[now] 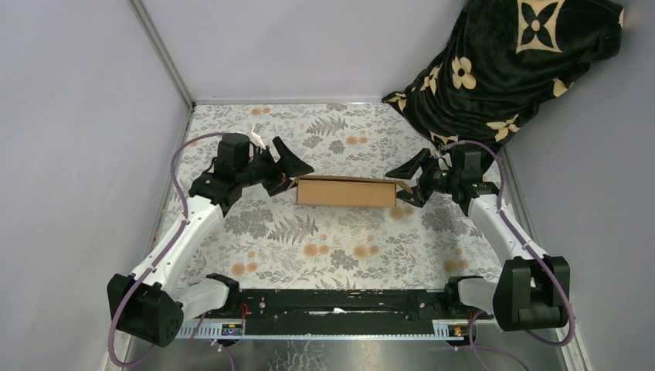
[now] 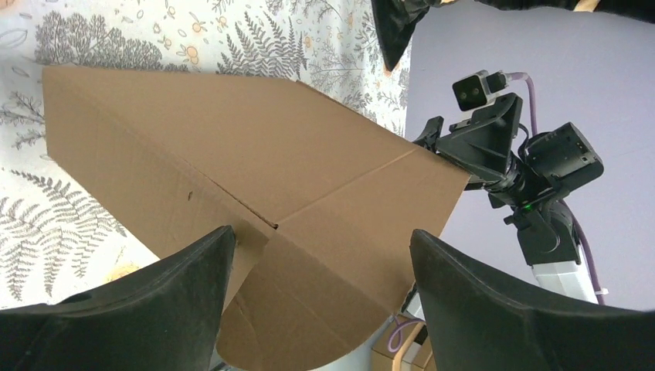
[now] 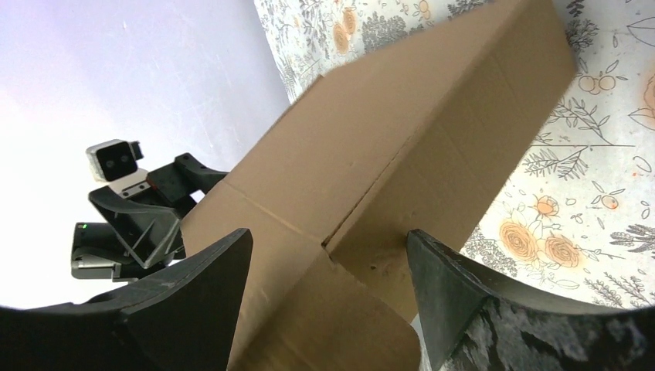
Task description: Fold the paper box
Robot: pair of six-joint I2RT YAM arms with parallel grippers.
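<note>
The paper box (image 1: 346, 191), plain brown cardboard, lies as a long shallow shape across the middle of the table. My left gripper (image 1: 290, 179) is at its left end and my right gripper (image 1: 403, 187) at its right end. In the left wrist view the box (image 2: 232, 154) runs away from the open left gripper (image 2: 323, 247), and a rounded end flap (image 2: 324, 309) sticks out between the fingers. The right wrist view mirrors this: the box (image 3: 402, 139), the open right gripper (image 3: 328, 247), and a rounded flap (image 3: 340, 325) between its fingers.
A dark blanket with cream flowers (image 1: 510, 62) is bunched in the back right corner, close behind the right arm. Grey walls stand on the left, back and right. The floral tablecloth (image 1: 324, 247) covers the table, and the arms' base rail (image 1: 332, 305) runs along the near edge.
</note>
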